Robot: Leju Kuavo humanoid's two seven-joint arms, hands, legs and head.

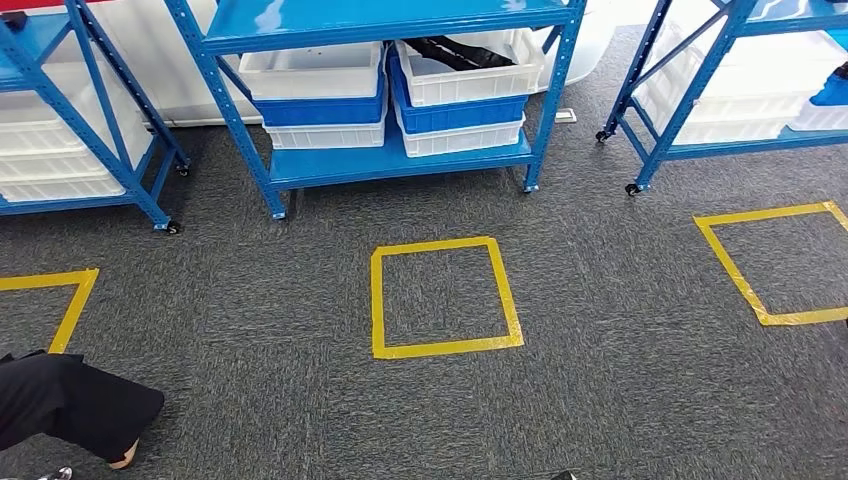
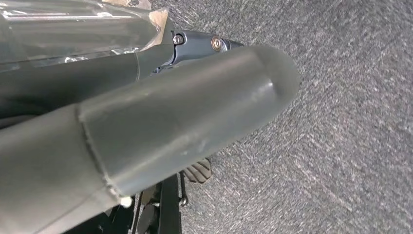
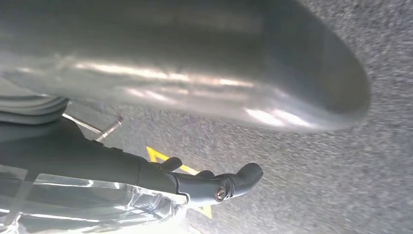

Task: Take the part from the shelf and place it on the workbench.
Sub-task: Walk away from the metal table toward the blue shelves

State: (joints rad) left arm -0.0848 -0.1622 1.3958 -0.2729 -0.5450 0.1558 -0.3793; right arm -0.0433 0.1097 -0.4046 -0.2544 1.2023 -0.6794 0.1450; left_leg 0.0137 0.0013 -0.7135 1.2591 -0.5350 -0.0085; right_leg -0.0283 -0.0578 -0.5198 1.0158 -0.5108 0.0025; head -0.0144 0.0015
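Observation:
A black part [image 1: 455, 50] lies in the upper white bin [image 1: 470, 85] on the low level of the middle blue shelf [image 1: 400, 160], straight ahead across the carpet. My left hand [image 2: 185, 112] hangs over the grey carpet, thick thumb and dark fingers [image 2: 204, 46] stretched out, nothing between them. My right hand [image 3: 195, 73] hangs the same way, its dark fingers [image 3: 214, 187] extended and holding nothing. Clear shiny film lies along the back of each hand.
Stacked white and blue bins [image 1: 320, 105] fill the middle shelf. Wheeled blue shelves stand at the left [image 1: 90, 150] and right [image 1: 700, 130]. Yellow tape squares [image 1: 445, 345] mark the carpet. A person's dark trouser leg [image 1: 70, 405] is at the lower left.

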